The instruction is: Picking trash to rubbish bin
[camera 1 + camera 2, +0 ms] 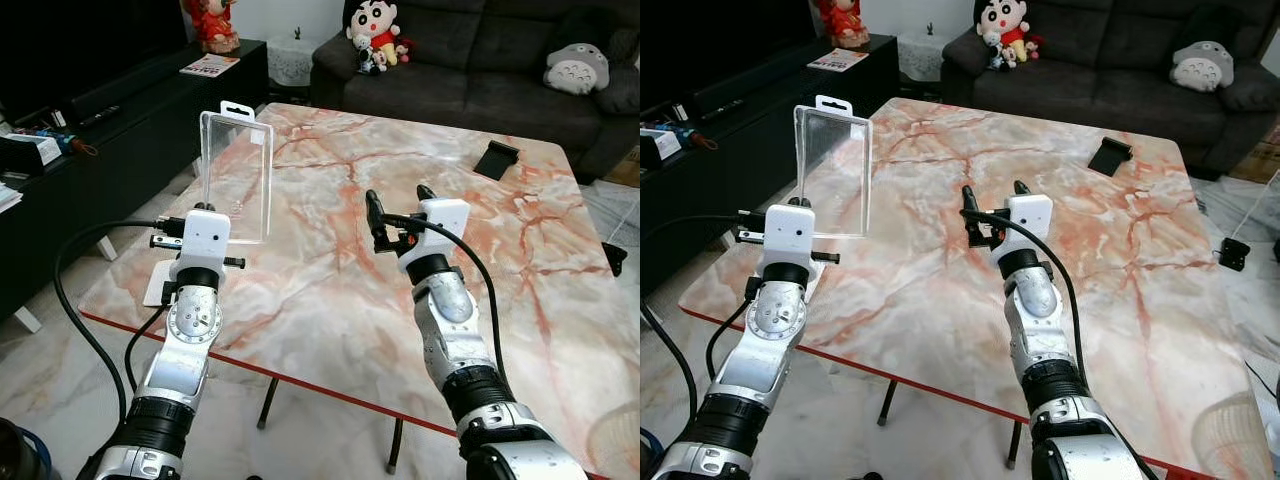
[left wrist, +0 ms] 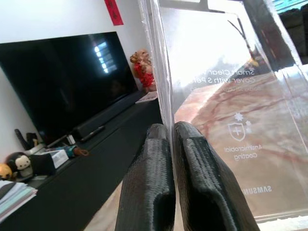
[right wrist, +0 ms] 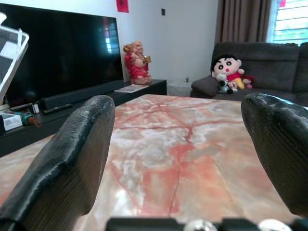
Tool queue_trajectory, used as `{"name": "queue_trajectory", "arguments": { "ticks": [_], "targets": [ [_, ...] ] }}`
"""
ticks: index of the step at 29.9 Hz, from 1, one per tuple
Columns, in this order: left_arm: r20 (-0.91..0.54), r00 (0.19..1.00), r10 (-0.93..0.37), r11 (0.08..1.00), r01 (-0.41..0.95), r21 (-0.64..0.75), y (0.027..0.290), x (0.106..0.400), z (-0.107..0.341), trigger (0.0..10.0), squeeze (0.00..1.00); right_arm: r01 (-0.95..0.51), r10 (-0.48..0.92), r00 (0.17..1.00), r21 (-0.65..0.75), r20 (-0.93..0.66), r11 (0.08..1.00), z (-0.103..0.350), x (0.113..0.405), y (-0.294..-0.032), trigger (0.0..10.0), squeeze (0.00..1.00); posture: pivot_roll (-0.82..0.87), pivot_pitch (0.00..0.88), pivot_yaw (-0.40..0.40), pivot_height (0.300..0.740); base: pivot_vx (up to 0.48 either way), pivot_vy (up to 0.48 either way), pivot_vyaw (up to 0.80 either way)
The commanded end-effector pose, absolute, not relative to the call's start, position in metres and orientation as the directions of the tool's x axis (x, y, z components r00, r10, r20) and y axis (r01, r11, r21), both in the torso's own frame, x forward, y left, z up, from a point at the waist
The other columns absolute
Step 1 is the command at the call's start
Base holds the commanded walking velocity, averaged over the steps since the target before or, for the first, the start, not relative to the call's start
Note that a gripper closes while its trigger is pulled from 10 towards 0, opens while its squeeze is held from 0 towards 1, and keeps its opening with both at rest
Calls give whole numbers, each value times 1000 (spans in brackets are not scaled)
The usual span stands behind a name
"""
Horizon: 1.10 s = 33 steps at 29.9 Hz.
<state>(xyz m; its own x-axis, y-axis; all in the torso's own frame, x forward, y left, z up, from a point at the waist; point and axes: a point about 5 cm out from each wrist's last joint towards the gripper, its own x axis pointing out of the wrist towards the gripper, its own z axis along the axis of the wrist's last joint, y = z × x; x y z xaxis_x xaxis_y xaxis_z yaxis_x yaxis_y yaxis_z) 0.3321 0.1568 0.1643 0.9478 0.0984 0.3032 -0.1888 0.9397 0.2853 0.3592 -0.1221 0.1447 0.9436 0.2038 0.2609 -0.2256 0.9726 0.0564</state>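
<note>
A clear plastic phone-case package (image 1: pixel 236 177) with a hang tab stands upright above the left edge of the marble table (image 1: pixel 330 270). My left gripper (image 1: pixel 199 212) is shut on its left side edge and holds it up. In the left wrist view the two black fingers (image 2: pixel 192 187) pinch the package wall (image 2: pixel 231 96), whose printed text is readable. My right gripper (image 1: pixel 398 205) hovers over the middle of the table, open, with nothing between its fingers (image 3: pixel 67 163).
A small black object (image 1: pixel 497 158) lies at the table's far right. A black TV cabinet (image 1: pixel 120 120) runs along the left, a dark sofa (image 1: pixel 470 70) with plush toys at the back. A white sheet (image 1: pixel 160 285) lies at the table's left edge.
</note>
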Motion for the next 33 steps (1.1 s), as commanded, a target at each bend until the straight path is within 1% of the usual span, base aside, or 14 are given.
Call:
{"name": "queue_trajectory", "arguments": {
  "ticks": [1, 11, 15, 18, 22, 33],
  "targets": [
    [323, 941, 98, 946, -189, 264, 154, 334, 170, 10000, 0, -217, 192, 943, 63, 272, 974, 147, 359, -125, 10000, 0, -2, 44, -26, 740, 0, 0, 0],
    [317, 945, 75, 949, -166, 268, 149, 336, 168, 10000, 0, -203, 179, 947, 65, 268, 977, 146, 358, -129, 10000, 0, -8, 48, -22, 740, 0, 0, 0],
    [321, 944, 73, 952, -162, 260, 146, 337, 169, 10000, 0, -209, 185, 946, 65, 268, 976, 144, 357, -129, 10000, 0, -10, 33, -25, 740, 0, 0, 0],
    [320, 945, 67, 952, -157, 263, 144, 337, 167, 10000, 0, -216, 190, 946, 70, 264, 974, 144, 358, -128, 10000, 0, -4, 15, -35, 740, 0, 0, 0],
    [329, 942, 71, 953, -162, 256, 144, 338, 170, 10000, 0, -233, 207, 941, 71, 267, 970, 149, 362, -124, 10000, 0, 0, 14, -41, 740, 0, 0, 0],
    [329, 942, 70, 954, -159, 253, 144, 338, 170, 10000, 0, -244, 216, 940, 74, 265, 967, 147, 360, -122, 10000, 0, -5, 4, -34, 740, 0, 0, 0]
  ]
}}
